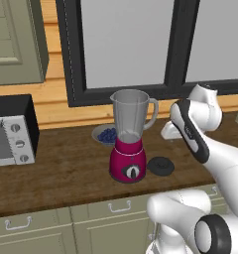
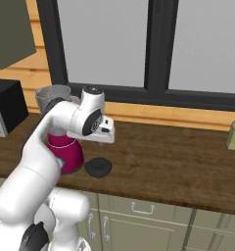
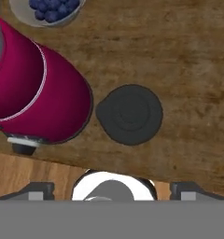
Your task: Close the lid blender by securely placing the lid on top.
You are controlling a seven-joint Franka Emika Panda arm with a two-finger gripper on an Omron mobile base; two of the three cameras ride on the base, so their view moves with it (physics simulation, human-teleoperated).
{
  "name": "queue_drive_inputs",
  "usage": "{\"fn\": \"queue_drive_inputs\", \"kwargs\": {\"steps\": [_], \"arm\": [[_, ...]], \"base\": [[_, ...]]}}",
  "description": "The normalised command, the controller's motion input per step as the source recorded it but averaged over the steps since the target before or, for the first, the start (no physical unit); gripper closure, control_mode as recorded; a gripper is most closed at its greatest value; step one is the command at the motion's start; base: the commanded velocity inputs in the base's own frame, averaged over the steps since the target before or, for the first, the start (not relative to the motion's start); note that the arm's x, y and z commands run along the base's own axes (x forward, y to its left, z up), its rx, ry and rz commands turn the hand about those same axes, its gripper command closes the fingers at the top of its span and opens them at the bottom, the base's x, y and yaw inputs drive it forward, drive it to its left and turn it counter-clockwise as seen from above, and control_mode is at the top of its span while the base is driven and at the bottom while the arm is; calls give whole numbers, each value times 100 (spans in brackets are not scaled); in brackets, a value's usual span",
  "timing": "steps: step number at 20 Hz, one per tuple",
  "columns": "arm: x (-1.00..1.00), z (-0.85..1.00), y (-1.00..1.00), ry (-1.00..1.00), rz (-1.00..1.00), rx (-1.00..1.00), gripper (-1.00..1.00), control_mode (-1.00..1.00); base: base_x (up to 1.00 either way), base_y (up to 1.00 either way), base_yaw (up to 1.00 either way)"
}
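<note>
Wide-open and holding nothing, the gripper [image 3: 112,189] hovers directly above the lid [image 3: 130,114], which lies flat on the counter [image 3: 188,60]. Just beside the lid stands the blender [image 3: 34,98], its jar uncovered.

Bare counter [image 3: 188,60] surrounds the lid [image 3: 130,114] on three sides; the blender [image 3: 34,98] base stands just beside it.

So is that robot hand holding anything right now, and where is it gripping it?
Nothing is held. The gripper is open above the counter, and the lid lies flat on the wood beside the blender.
</note>
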Motion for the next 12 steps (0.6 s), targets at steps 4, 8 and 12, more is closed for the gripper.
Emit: {"fn": "queue_drive_inputs", "kwargs": {"steps": [4, 8, 12], "arm": [[11, -69, 0, 3, 64, -1, -100, -100], [37, -60, 3, 2, 48, 0, -100, -100], [40, -57, 19, 0, 12, -4, -100, -100]], "base": [[0, 0, 0], [0, 0, 0], [0, 0, 0]]}}
